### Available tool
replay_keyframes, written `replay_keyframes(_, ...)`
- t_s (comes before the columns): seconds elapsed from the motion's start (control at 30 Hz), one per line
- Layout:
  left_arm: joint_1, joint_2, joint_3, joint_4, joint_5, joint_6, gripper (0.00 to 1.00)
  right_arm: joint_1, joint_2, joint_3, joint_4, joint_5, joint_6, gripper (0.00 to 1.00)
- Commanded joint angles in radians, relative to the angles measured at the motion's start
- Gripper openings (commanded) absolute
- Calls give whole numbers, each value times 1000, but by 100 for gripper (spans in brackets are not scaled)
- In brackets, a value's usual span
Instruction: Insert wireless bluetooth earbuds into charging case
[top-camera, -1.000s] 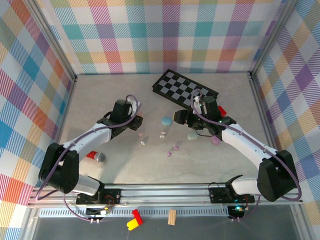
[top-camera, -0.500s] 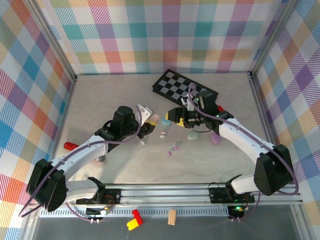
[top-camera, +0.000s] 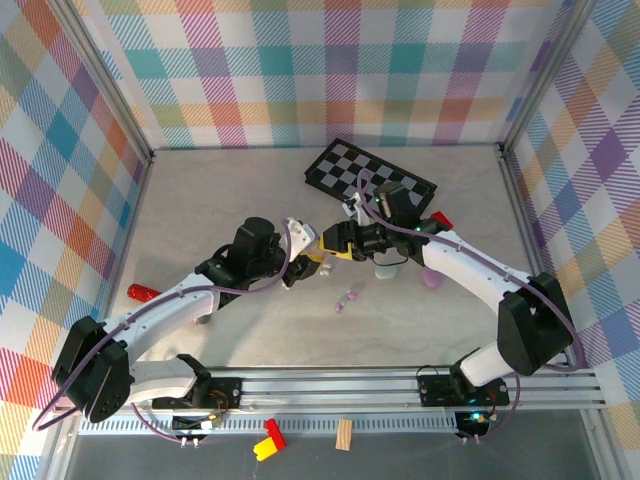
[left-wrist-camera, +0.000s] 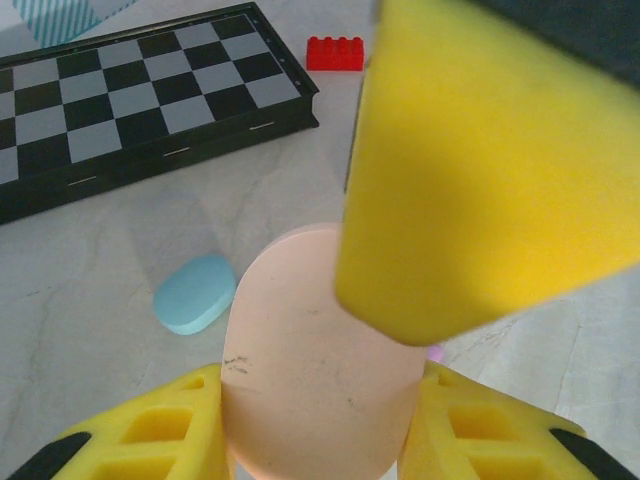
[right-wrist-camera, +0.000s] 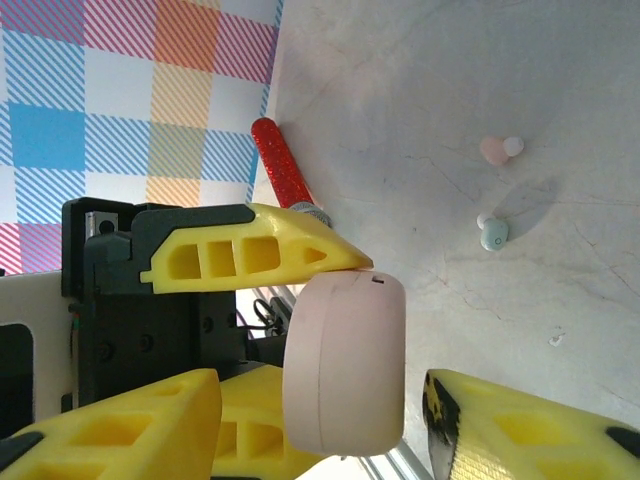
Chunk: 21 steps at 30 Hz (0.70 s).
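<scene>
Pale marbled tabletop (top-camera: 200, 200) inside plaid walls carries the loose, tiny glossy plastic earbuds; a pink one (right-wrist-camera: 492, 150) and a blue one (right-wrist-camera: 493, 235) lie near each other on it. The left gripper (top-camera: 303, 258) is clamped on a peach-pink pebble-shaped plastic case (left-wrist-camera: 310, 350), held above the surface. The right gripper (top-camera: 335, 243) straddles that case, jaws partly open and gripping nothing. The step looks like a handover, so the right gripper should close on the whole case and the left let go. Both arms reach inward, wrists facing each other.
</scene>
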<state>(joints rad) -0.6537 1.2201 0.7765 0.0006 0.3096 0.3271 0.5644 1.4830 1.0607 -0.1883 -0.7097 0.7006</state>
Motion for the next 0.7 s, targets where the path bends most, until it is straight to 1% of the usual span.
replay_keyframes(0.0,-12,-11,24,11,30,0,36,2,19,28,-1,-31,-10,52)
replay_keyframes(0.17,-14,-11,22,20,29,-5,36,2,31,24,-6,-36,-11,37)
replay_keyframes(0.23,-14,-13,20,23,29,-5,36,2,25,22,-12,-20,-17,30)
replay_keyframes(0.3,-14,-17,12,37,29,-13,40,2,9,19,-10,-2,-15,24)
replay_keyframes(0.37,-14,-23,1,59,30,-25,49,-2,-10,12,2,4,-3,22)
replay_keyframes(0.47,-14,-46,-39,145,27,-77,62,-15,-49,-11,40,5,33,21)
replay_keyframes(0.5,-14,-59,-56,185,27,-100,76,-23,-66,-24,60,-1,51,20)
replay_keyframes(0.53,-13,-71,-77,233,25,-125,92,-35,-84,-40,87,-12,74,20)
replay_keyframes(0.57,-14,-79,-93,273,25,-154,96,-47,-99,-55,114,-26,98,20)
replay_keyframes(0.63,-14,-98,-118,341,18,-212,100,-72,-130,-86,172,-61,149,20)
replay_keyframes(0.67,-14,-107,-128,367,14,-235,100,-83,-141,-98,193,-74,170,20)
